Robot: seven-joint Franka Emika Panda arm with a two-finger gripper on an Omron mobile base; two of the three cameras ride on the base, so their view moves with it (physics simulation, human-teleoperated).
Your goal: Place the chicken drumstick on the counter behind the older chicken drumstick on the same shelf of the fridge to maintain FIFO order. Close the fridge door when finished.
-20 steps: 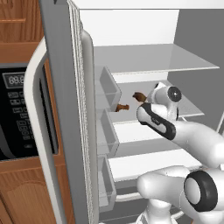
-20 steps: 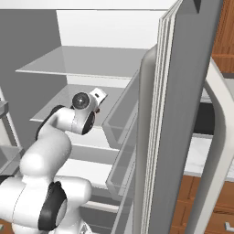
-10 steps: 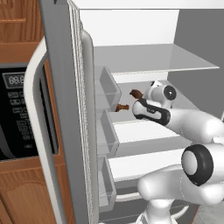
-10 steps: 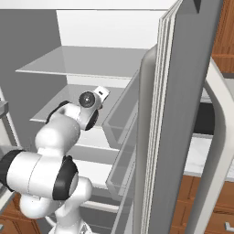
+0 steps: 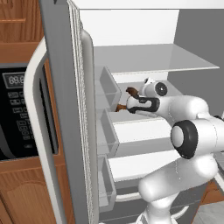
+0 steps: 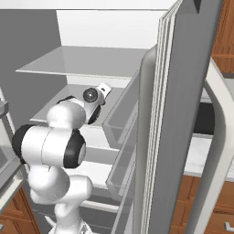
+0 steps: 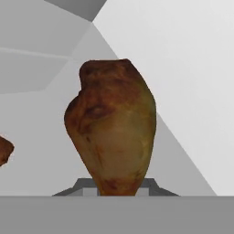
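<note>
In the hand view my gripper (image 7: 116, 187) is shut on a brown chicken drumstick (image 7: 112, 132), which stands up between the fingers. The edge of the older drumstick (image 7: 3, 150) lies at the far left on the pale shelf (image 7: 41, 137). In the left base view my gripper (image 5: 130, 105) reaches into the open fridge (image 5: 131, 30) just above the lower shelf (image 5: 144, 119). One brown drumstick end (image 5: 131, 92) shows above the hand and another (image 5: 120, 107) at its left tip. I cannot tell there which one is held.
The open fridge door (image 5: 65, 109) with its clear bins (image 5: 107, 87) stands close on the left, and the other door (image 6: 178, 114) on the right. The upper shelf (image 5: 148, 59) hangs above the hand. A black wall oven (image 5: 17, 109) and the marble counter (image 6: 201, 155) flank the fridge.
The hand has levelled out and moved a little further left over the lower shelf, still holding the drumstick. The elbow has swung up and farther from the cameras.
</note>
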